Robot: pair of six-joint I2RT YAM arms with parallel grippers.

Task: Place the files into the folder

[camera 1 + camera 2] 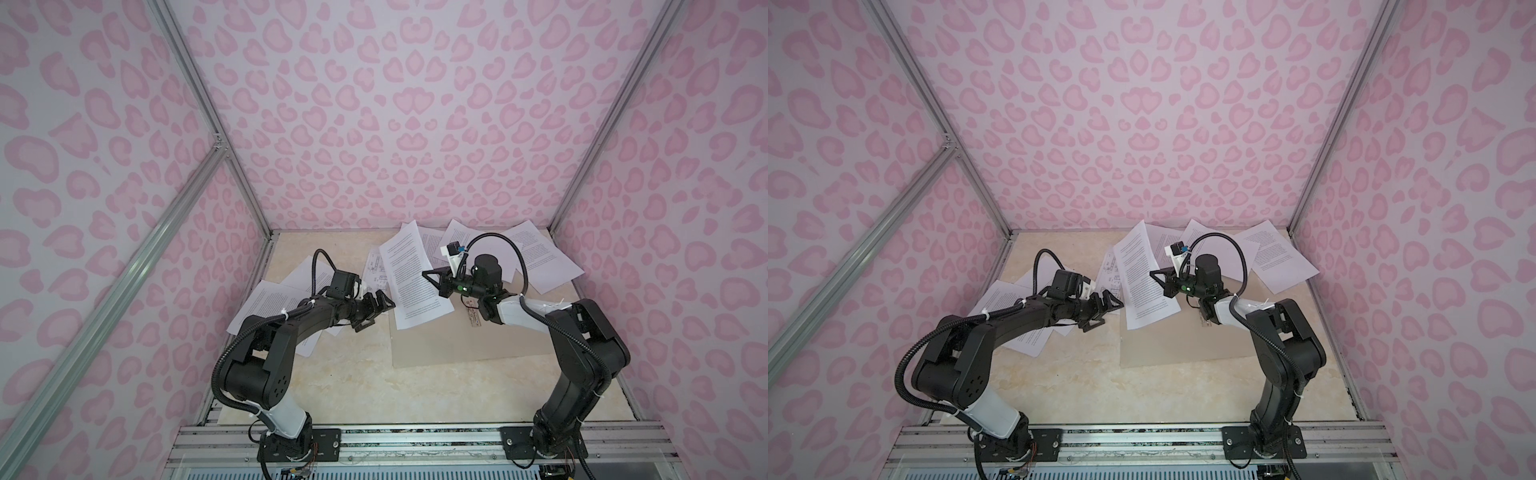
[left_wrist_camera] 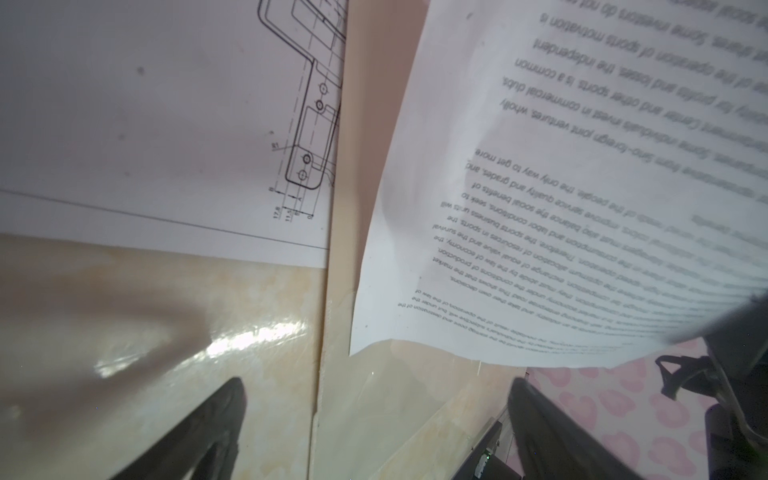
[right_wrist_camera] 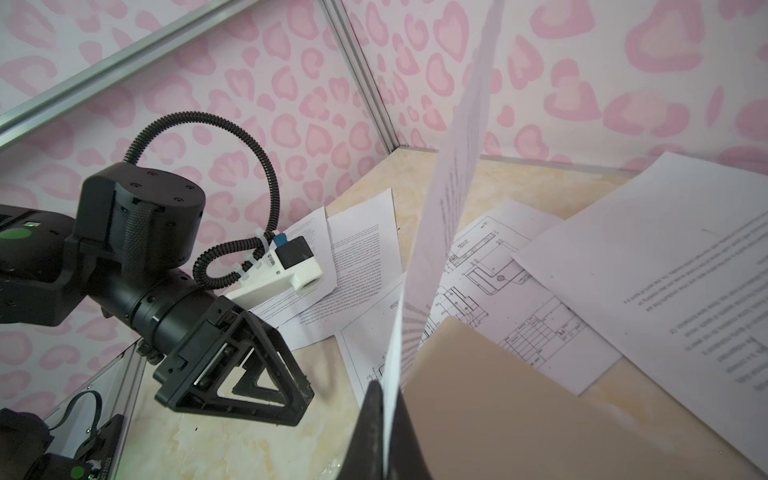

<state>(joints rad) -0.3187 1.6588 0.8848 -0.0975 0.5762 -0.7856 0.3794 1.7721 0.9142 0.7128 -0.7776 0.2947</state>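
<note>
Right claw (image 1: 424, 275) is pinched fully closed on the right side of a text sheet (image 1: 415, 286) and holds it raised and bowed; the right wrist view shows the paper edge-on between the black fingertips (image 3: 370, 419). Left claw (image 1: 376, 311) gapes as wide as it goes with nothing in it, just beside the sheet's left edge but apart from it. Nearest the arm bases the table (image 1: 374, 395) lies bare across its whole width up to the folder (image 1: 465, 345), which lies flat right of the middle under the right arm. In both top views the held sheet's near corner hangs over the folder's far-left corner. Seen upside down in the left wrist view, its print reads "the only way to get more", "commercial clubs" and "joint ventures". Left of it lies the drawing sheet (image 2: 166, 124), its line drawing marked "17.8" and "R1", one side running in under the folder's edge. More text sheets (image 1: 266, 307) lie under the left arm. Farther sheets (image 1: 544, 257) fan out, overlapping, toward the back wall (image 1: 415, 124).
</note>
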